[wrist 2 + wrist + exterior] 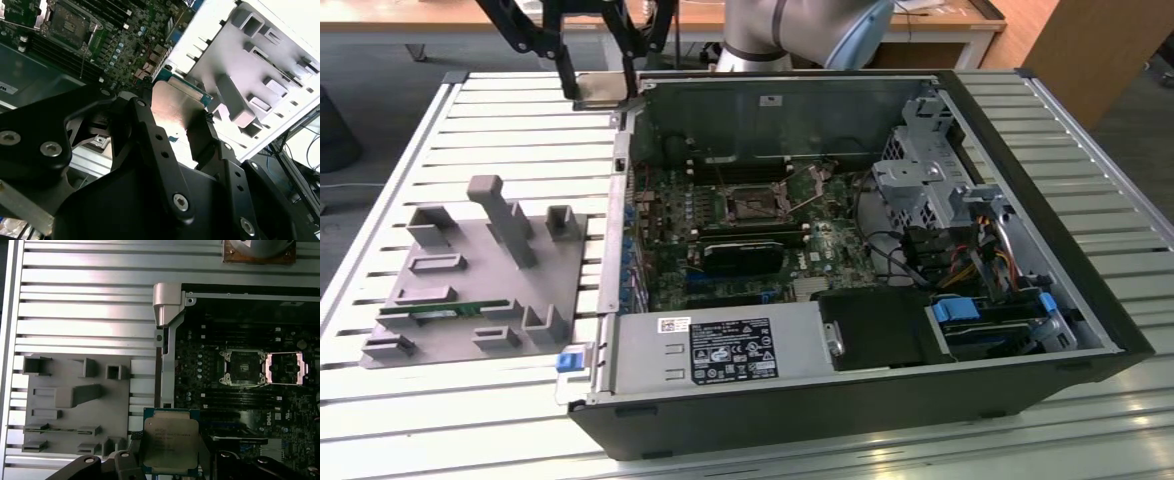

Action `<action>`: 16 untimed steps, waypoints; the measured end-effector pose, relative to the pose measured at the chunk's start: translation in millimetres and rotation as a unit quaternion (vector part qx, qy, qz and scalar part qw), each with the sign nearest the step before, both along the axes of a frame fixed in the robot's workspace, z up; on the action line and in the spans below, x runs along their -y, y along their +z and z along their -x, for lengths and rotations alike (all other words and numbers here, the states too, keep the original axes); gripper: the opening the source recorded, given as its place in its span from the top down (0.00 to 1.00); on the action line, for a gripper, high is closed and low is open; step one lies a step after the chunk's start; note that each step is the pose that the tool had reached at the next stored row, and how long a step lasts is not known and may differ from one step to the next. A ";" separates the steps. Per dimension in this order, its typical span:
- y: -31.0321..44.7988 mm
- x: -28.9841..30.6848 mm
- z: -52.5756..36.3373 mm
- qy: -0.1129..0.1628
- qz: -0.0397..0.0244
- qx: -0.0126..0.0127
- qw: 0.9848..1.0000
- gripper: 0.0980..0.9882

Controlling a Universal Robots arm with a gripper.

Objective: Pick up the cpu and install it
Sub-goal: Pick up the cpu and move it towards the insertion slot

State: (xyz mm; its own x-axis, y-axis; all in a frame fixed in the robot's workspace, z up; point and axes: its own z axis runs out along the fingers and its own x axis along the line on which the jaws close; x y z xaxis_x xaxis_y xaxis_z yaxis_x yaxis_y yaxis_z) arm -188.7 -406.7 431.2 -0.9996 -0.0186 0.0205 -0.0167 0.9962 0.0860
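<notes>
holding a small flat square cpu [169, 444], shiny silver top and thin green rim, the black pincer [600, 78] is clamped on two of the chip's edges, up off the slatted metal bench [480, 130]. in the exterior view it hangs at about eleven o'clock from the open black computer case [854, 400], just outside its corner. pick-up looks done, install not yet. the square metal-framed socket [243, 367] on the motherboard sits bare, well apart from the chip. at nine o'clock from the case, the grey moulded tray [467, 270] carries a long green memory stick [447, 311].
</notes>
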 end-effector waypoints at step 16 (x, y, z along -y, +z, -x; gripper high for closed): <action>-1.2 -0.4 -13.7 0.000 0.000 0.000 1.000 0.52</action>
